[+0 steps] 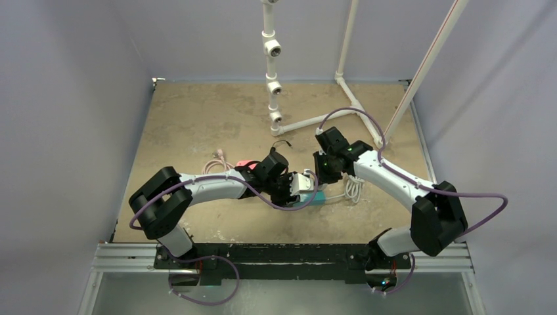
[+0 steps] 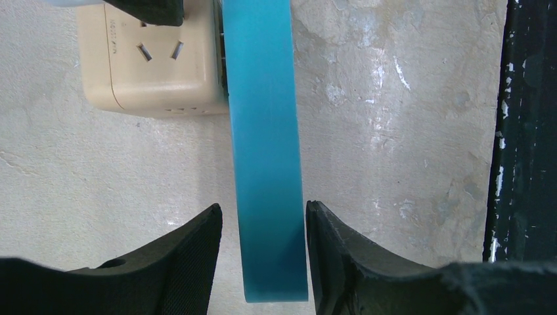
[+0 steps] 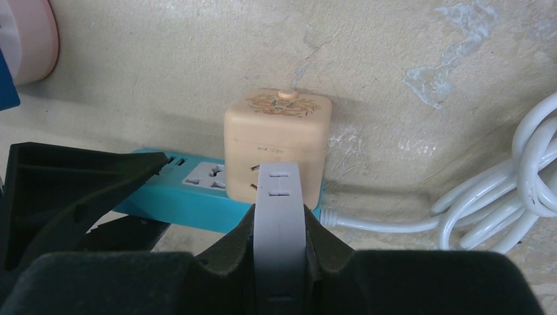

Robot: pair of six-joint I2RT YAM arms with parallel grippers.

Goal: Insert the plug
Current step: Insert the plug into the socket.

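Note:
My right gripper (image 3: 279, 226) is shut on a grey plug (image 3: 279, 197), which sticks out ahead of the fingers. The plug's front end sits right at the near face of a beige cube socket (image 3: 279, 125), and whether its pins are in is hidden. The cube stands on the end of a teal power strip (image 3: 177, 200). My left gripper (image 2: 263, 216) straddles the other end of that strip (image 2: 266, 131); the right finger touches it and a narrow gap shows at the left finger. From above, both grippers (image 1: 287, 187) (image 1: 323, 172) meet at the cube (image 1: 303, 182).
A coil of white cable (image 3: 519, 197) lies to the right of the strip. A pink object (image 1: 244, 163) and a pale cable (image 1: 217, 161) lie behind my left arm. A white pipe frame (image 1: 309, 121) stands at the back. A black rail (image 2: 525, 131) runs along the near edge.

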